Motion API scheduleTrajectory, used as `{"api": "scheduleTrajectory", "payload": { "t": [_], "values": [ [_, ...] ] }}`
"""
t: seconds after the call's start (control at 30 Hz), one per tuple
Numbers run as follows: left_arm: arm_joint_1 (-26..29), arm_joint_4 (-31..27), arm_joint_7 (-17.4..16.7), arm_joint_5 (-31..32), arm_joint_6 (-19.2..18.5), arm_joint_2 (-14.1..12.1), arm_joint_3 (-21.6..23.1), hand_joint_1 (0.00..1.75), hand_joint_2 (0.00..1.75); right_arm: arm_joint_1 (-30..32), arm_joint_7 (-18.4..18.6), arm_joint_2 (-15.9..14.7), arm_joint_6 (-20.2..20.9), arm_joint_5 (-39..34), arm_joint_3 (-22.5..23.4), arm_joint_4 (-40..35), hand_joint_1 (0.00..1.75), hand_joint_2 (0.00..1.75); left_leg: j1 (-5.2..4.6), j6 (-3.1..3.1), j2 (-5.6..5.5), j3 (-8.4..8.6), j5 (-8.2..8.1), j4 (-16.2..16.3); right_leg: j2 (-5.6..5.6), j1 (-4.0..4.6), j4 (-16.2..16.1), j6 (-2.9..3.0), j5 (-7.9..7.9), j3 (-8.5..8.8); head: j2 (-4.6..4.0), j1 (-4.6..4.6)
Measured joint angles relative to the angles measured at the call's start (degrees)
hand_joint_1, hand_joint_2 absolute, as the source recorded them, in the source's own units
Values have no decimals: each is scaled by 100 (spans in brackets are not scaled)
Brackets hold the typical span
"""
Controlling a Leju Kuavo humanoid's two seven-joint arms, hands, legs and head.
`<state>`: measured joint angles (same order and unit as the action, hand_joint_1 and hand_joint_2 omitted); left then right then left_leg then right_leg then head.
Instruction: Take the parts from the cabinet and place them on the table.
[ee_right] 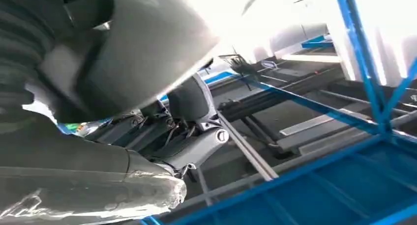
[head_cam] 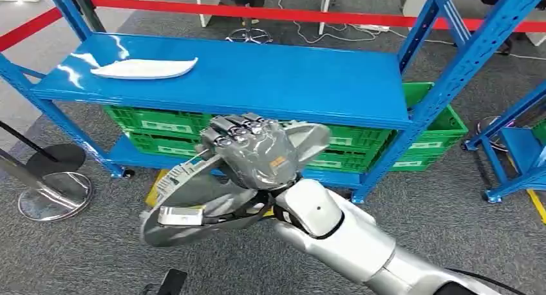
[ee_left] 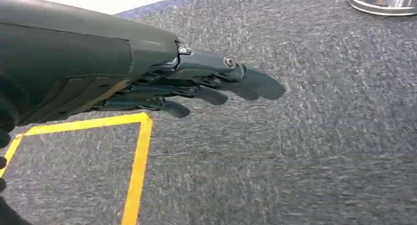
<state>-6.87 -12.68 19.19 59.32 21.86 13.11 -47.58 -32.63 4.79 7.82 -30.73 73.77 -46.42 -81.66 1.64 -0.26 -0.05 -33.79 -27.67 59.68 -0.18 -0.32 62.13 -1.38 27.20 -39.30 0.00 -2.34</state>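
Head view: right hand (head_cam: 257, 150) grips a grey part (head_cam: 212, 205); left hand (ee_left: 211, 85) empty in left wrist view; no legible writing

Part (head_cam: 144, 68) on shelf (head_cam: 270, 82), left end

Grey carpet floor (head_cam: 77, 256) throughout. Yellow floor tape (ee_left: 139, 156) marking corner on carpet. Red barrier tape (head_cam: 309, 15) stretched behind blue steel shelving. Chrome stanchion base (head_cam: 55, 195) at left, black disc base (head_cam: 61, 158) beside it. White cables (head_cam: 335, 31) trailing on carpet beyond barrier. Second blue rack (head_cam: 515, 153) at right edge.
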Motion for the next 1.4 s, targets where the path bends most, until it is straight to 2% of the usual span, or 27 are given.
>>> {"api": "scheduleTrajectory", "payload": {
  "t": [0.07,0.13,0.2,0.27,0.3,0.33,0.43,0.47,0.5,0.53,0.6,0.63,0.7,0.77,0.8,0.83,0.97,1.0,1.03,1.1,1.13,1.17,1.2,1.27,1.3,1.33,1.4],
  "values": [
    [-8,0,0,0,-2,0,0,0,175,1,0,0,9,-26,0,2,175,175,-13,48,5,-87,63,3,5,-1,897,-33,553,-298,0,-9],
    [-3,2,0,-2,-2,-2,0,0,175,7,0,-4,22,-46,-2,13,175,175,-38,53,13,-166,124,5,5,0,1511,-27,812,-469,0,-6],
    [-5,2,0,-2,-2,-11,0,0,175,6,-9,-4,39,-79,-4,26,175,175,-65,56,10,-225,175,5,7,11,1181,30,618,-182,0,-4],
    [-10,0,0,-2,-2,-7,0,0,175,-18,-30,-4,57,-92,-9,26,175,175,-80,46,-7,-255,225,3,12,64,128,167,243,510,0,-6],
    [-8,0,0,-2,-2,11,0,0,175,-46,-35,-4,61,-98,-13,26,175,175,-79,21,-8,-272,249,3,7,101,-210,232,306,685,0,5],
    [-13,2,0,-2,0,9,0,0,175,-60,-40,-4,81,-120,-24,26,175,175,-88,-11,-12,-297,277,10,9,110,-275,223,276,761,0,-4],
    [-6,2,0,-2,-2,24,0,0,175,-69,-44,-4,118,-173,-53,37,175,175,-60,-136,0,-333,405,-56,22,145,-342,247,174,706,0,-11],
    [-18,2,0,-2,-2,18,-2,0,175,-69,-50,-2,125,-183,-63,42,175,175,-50,-154,1,-360,346,-31,-8,72,-459,261,69,721,0,0],
    [-17,2,0,-2,-2,13,0,0,175,-79,-50,2,131,-192,-77,44,175,175,-56,-177,-4,-393,181,35,-12,81,-491,277,20,702,0,-4],
    [-14,2,0,-2,-2,9,0,0,175,-96,-50,2,136,-192,-85,44,175,175,-55,-202,-6,-488,-122,352,-23,78,-494,316,-19,655,0,20],
    [-9,2,0,-2,-2,-9,0,0,175,-80,-50,2,146,-192,-92,59,175,175,-50,-246,-6,-760,-611,1239,-32,80,-481,308,-88,546,0,18],
    [-6,2,0,-2,-2,-13,-2,0,175,-69,-50,2,153,-192,-98,72,175,175,-50,-268,-5,-808,-722,1513,-33,78,-466,305,-121,488,0,18],
    [-8,0,0,-2,-2,-33,0,0,175,-62,-50,2,155,-194,-101,92,175,175,-32,-304,-4,-549,-572,1290,-29,57,-412,272,-184,355,0,15],
    [-15,0,0,-2,-2,-42,0,0,175,-65,-50,2,155,-194,-101,90,175,175,-2,-339,-2,72,-220,372,-14,28,-331,227,-223,251,0,18],
    [-25,2,0,-2,-2,-39,0,0,175,-68,-50,4,155,-192,-101,90,175,175,21,-364,-7,265,-263,21,-13,35,-275,199,-232,206,0,24],
    [-35,0,0,-2,-2,-33,0,0,175,-81,-48,4,155,-194,-98,92,175,175,-9,-280,-52,262,-238,-42,-5,75,-178,168,-237,130,0,20],
    [-10,2,0,-2,-4,-31,-2,0,175,-74,-50,2,155,-197,-101,94,175,175,-27,-53,-34,150,-114,-7,-2,42,-213,42,-345,58,0,28],
    [-22,2,0,-2,-4,-33,-2,0,175,-81,-50,2,155,-199,-101,92,175,175,-25,6,-20,113,-74,-7,-3,27,-128,10,-181,-29,0,11],
    [-34,0,0,-2,-4,-33,-2,0,175,-82,-50,2,155,-199,-98,92,175,175,-27,58,-19,64,-32,-6,0,20,182,-23,120,-110,0,-9],
    [-37,2,0,-2,-4,-33,-2,0,175,-78,-50,2,155,-199,-98,94,175,175,-40,74,-12,-48,47,-2,-1,13,1064,-59,644,-381,0,-15],
    [-34,0,0,-2,-4,-35,-2,0,175,-73,-50,2,155,-201,-101,94,175,175,-49,75,-5,-107,89,0,-1,12,1406,-66,788,-462,0,-17],
    [-34,2,0,-2,-4,-39,-2,0,175,-66,-50,2,155,-205,-101,101,175,175,-57,71,-2,-157,127,1,-1,12,1501,-61,792,-436,0,-11],
    [-37,0,0,-2,-4,-42,-2,0,175,-66,-50,2,155,-205,-101,105,175,175,-65,67,-2,-207,165,2,-1,13,1372,-40,684,-280,0,-15],
    [-38,2,0,-2,-4,-42,-2,0,175,-75,-50,2,155,-205,-101,105,175,175,-79,52,-14,-272,231,1,4,29,486,47,341,366,0,-13],
    [-38,0,0,-2,-4,-37,-2,0,175,-94,-50,2,155,-205,-101,103,175,175,-75,39,-20,-280,255,1,17,46,-22,106,282,713,0,-11],
    [-39,0,0,-2,-4,-28,-2,0,175,-110,-50,4,155,-205,-101,103,175,175,-87,-2,-24,-310,292,-2,17,80,-303,135,415,910,0,-4],
    [-46,0,0,-2,-4,-26,-2,0,175,-126,-50,4,155,-205,-101,101,175,175,-53,-86,-20,-324,371,-26,36,118,-358,144,341,893,0,-15]
  ]
}}
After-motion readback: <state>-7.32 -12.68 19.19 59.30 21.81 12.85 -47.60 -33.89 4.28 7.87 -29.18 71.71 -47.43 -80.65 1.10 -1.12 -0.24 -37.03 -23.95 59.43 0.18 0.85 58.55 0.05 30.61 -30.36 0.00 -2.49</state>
